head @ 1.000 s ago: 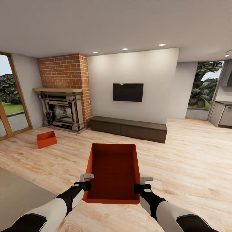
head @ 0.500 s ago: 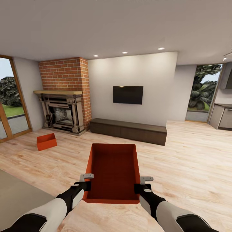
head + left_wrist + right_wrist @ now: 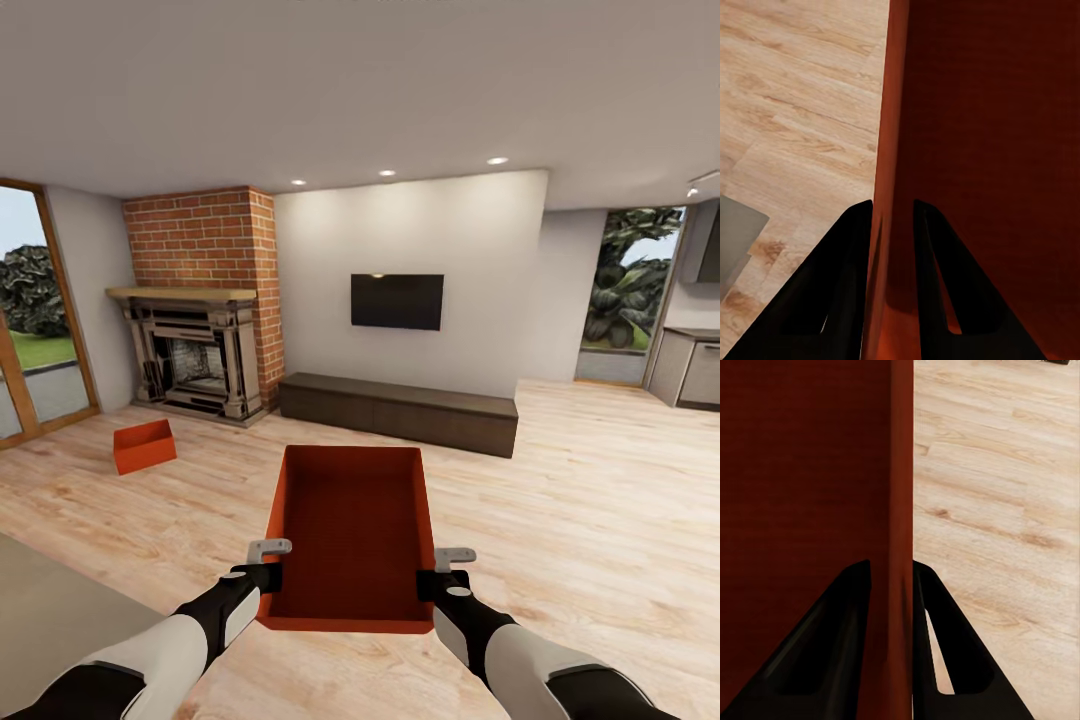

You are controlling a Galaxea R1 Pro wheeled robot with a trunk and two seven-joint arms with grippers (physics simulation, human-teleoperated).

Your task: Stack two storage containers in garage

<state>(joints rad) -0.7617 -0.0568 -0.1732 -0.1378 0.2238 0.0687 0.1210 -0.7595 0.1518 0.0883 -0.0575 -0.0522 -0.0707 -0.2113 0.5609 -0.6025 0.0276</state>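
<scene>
Orange-red container [image 3: 351,535] is hanging near the robot, the left gripper [image 3: 891,225] and right gripper [image 3: 891,585] each pinching a thin side wall. Its twin [image 3: 144,446] is sitting far left by the fireplace [image 3: 190,355]. Thin walls risk slipping if one arm is lagging.

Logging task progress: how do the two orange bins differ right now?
The near bin is clamped on both side walls by the left gripper and right gripper; the far bin sits ungripped on the wood floor by the fireplace. Both are orange, open and empty.
</scene>
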